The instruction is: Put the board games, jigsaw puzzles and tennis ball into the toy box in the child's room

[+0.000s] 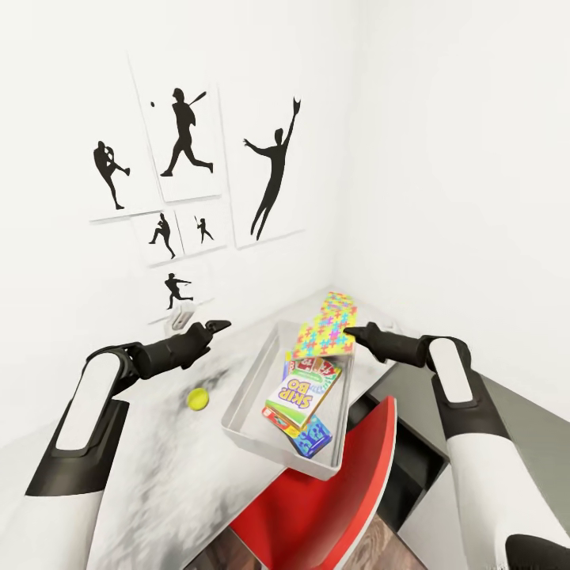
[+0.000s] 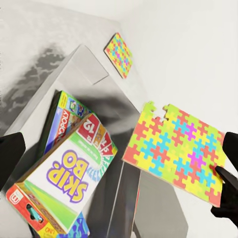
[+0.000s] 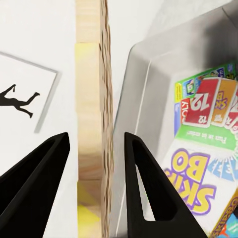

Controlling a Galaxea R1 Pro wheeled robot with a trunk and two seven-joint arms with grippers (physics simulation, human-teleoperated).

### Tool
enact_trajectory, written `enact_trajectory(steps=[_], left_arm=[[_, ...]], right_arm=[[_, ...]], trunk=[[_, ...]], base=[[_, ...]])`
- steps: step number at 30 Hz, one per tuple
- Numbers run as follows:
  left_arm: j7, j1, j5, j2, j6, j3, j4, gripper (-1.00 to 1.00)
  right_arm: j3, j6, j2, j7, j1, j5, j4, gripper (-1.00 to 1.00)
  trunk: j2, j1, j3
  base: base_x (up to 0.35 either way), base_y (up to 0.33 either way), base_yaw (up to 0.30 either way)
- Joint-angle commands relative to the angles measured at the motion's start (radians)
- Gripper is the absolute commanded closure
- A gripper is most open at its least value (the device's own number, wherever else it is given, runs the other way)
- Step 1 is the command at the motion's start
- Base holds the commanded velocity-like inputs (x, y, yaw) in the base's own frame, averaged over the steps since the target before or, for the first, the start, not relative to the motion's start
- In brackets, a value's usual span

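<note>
The right gripper holds one jigsaw puzzle by its edge, tilted up over the far end of the toy box; in the right wrist view its fingers stand on either side of the puzzle's thin wooden edge, though whether they press it firmly is hard to say. The step in hand, by my reading, is dropping this puzzle into the box. Inside lie the Skip-Bo game, a blue game box at its 6 o'clock and a third box at its 12 o'clock, mostly covered. The second jigsaw puzzle lies flat on the table at 12 o'clock from the held one, near the wall corner. The tennis ball rests on the table at 9 o'clock from the box, just outside its wall. The left gripper hovers above it with nothing held; I cannot tell how its jaws stand. Next calls for lowering the puzzle clear of the rim and releasing it, then fetching the ball and the other puzzle.
</note>
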Motion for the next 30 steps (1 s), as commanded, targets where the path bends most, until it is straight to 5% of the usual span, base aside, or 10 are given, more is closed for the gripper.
enact_trajectory(steps=[1, 14, 30], left_arm=[[0.01, -0.001, 0.011, 0.0, 0.001, 0.0, 0.001, -1.0], [0.002, -0.008, 0.011, -0.009, -0.005, -0.004, 0.078, -1.0], [0.001, -0.014, 0.012, -0.011, -0.007, -0.004, 0.105, -1.0]], right_arm=[[-0.001, 0.005, 0.007, -0.012, -0.005, 0.0, 0.001, 1.0], [0.001, -0.116, 0.038, -0.047, -0.022, -0.004, 0.058, 1.0], [0.004, -0.137, 0.058, -0.05, -0.027, -0.04, 0.114, 1.0]], trunk=[[-0.002, 0.001, -0.002], [-0.002, 0.001, -0.002], [-0.002, 0.001, -0.002]], base=[[0.0, 0.0, 0.0], [0.0, 0.0, 0.0], [0.0, 0.0, 0.0]])
